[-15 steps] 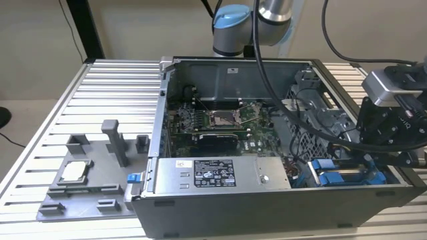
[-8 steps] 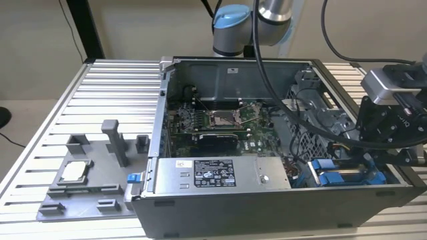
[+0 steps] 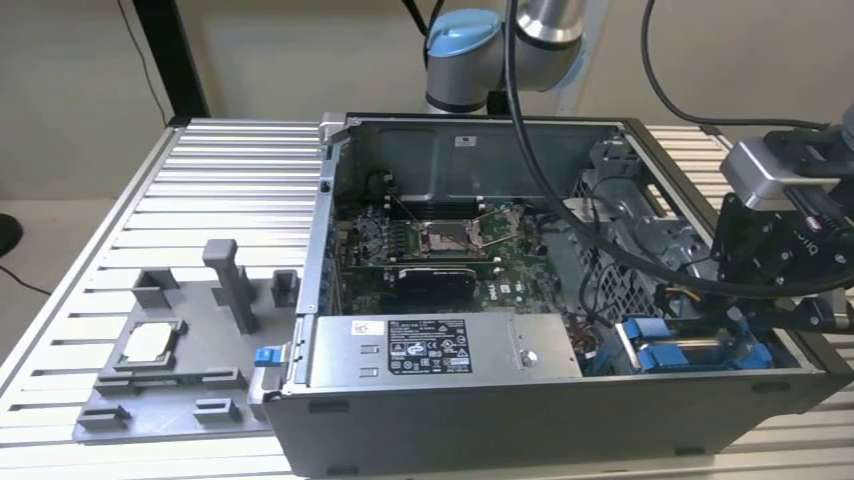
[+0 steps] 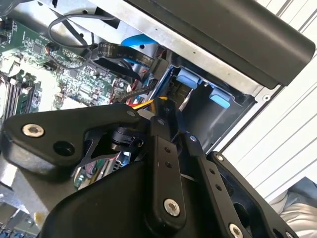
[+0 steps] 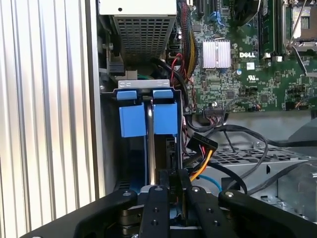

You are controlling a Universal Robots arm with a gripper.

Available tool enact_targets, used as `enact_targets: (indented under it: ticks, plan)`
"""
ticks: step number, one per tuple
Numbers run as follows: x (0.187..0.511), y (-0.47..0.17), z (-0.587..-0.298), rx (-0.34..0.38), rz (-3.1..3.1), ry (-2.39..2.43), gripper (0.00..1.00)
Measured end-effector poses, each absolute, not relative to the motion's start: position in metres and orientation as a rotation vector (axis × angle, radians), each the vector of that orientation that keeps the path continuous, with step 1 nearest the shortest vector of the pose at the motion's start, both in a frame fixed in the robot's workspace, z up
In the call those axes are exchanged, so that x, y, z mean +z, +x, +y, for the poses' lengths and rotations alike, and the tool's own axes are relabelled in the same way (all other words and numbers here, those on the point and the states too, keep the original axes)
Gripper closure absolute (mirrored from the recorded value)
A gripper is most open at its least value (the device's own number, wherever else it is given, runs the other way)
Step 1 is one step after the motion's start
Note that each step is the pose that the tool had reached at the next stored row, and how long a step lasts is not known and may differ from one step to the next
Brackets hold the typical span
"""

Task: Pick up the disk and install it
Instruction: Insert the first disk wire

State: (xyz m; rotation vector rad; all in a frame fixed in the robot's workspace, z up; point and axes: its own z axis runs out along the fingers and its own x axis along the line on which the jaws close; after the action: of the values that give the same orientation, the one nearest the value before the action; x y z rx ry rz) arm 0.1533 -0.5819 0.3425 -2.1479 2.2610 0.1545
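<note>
One claw (image 5: 174, 186) over disk (image 5: 148, 119) in bay.

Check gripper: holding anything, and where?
Cannot tell. The gripper is down at the bay beside the blue tabs; its fingertips and any hold are hidden.

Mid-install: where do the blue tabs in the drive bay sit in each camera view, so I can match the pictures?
Exterior view: blue tabs in the case's near corner, at the exterior view's right.
Second wrist view: blue tabs inside the bay, under the case's dark edge.
First wrist view: blue tabs side by side beside the ribbed table.
Shared landmark: the green motherboard.
</note>
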Motion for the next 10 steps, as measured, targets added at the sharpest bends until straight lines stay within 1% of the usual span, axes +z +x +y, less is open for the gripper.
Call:
enact_targets:
  ticks: [10]
  plan:
    - [0.3418,0.1537,-0.5784,0.140,2.266,-2.155,1.00]
